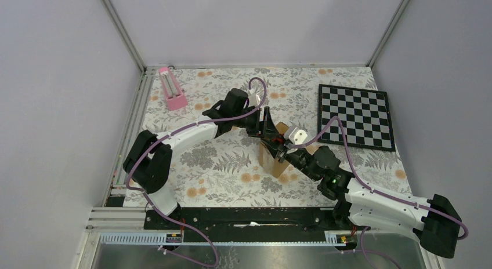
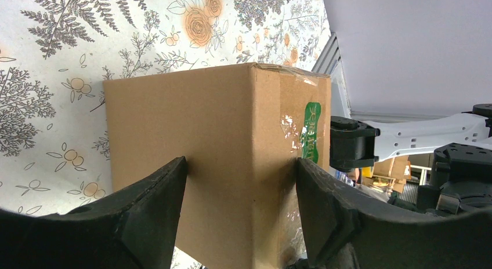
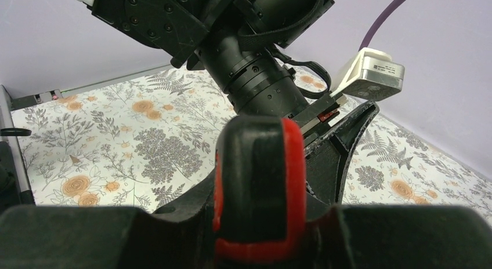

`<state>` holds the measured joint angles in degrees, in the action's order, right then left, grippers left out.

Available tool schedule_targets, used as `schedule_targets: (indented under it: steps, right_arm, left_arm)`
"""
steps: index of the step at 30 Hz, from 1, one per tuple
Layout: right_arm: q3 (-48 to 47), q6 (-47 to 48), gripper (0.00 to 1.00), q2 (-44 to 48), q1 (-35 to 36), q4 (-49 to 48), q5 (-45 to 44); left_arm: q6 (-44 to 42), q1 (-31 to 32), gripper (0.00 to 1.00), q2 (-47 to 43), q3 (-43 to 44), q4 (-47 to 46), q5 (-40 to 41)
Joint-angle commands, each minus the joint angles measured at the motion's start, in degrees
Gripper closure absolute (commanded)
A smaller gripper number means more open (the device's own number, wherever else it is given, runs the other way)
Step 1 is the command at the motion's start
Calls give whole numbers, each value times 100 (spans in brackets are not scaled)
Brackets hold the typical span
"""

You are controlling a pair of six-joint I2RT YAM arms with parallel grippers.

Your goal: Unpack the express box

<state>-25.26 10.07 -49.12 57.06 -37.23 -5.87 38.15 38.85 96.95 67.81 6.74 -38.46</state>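
Note:
The express box point(image 1: 277, 167) is a brown cardboard carton standing upright on the floral cloth at the middle of the table. In the left wrist view it point(image 2: 220, 124) fills the centre, with clear tape and a green sticker on its right face. My left gripper point(image 1: 268, 133) is shut on it from the far side, and both black fingers point(image 2: 151, 205) press on its sides. My right gripper point(image 1: 282, 153) is above the box's far part. It is shut on a black and red tool point(image 3: 261, 182). The box itself is hidden in the right wrist view behind the tool and the left arm point(image 3: 255, 72).
A black-and-white chessboard point(image 1: 355, 116) lies at the back right. A pink metronome-like object point(image 1: 172, 89) stands at the back left corner. Grey walls and a metal rail point(image 1: 132, 115) bound the table.

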Motion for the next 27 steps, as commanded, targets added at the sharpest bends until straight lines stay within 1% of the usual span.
schedule_targets:
  steps: [1, 7, 16, 21, 27]
  right_arm:
    - [-347, -96, 100, 68, 53, -955, -17]
    - [-370, -67, 100, 106, 51, -1049, -82]
    - [-204, -19, 100, -168, 51, -1293, -78]
    - [-101, 70, 100, -176, 53, -1264, -109]
    - [100, 146, 100, 37, 51, -1091, -274]
  left_arm:
    - [-210, 136, 35, 369, -93, 725, 622]
    - [-185, 149, 36, 369, -109, 729, 626]
    - [-181, 166, 37, 378, -77, 727, 603]
    - [-189, 167, 37, 394, -54, 727, 568]
    - [-196, 167, 37, 421, -46, 728, 549]
